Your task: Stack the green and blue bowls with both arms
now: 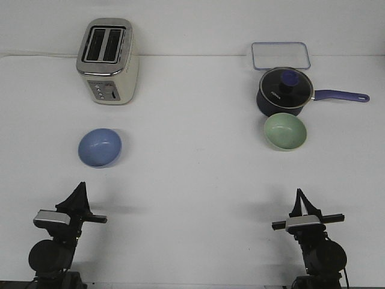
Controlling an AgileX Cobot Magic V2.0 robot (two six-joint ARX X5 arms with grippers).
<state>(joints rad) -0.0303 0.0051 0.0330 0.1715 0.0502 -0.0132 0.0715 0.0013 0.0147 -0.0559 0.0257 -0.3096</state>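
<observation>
The light blue bowl (100,147) sits upright on the white table at the left, in front of the toaster. The pale green bowl (286,132) sits upright at the right, just in front of the saucepan and close to it. My left gripper (79,191) is near the front edge, below the blue bowl and well apart from it. My right gripper (299,197) is near the front edge, below the green bowl and apart from it. Both grippers point forward with the fingertips together and hold nothing.
A cream two-slot toaster (108,60) stands at the back left. A dark navy lidded saucepan (284,91) with a long handle (340,95) pointing right stands at the back right. A clear rectangular container (281,55) lies behind it.
</observation>
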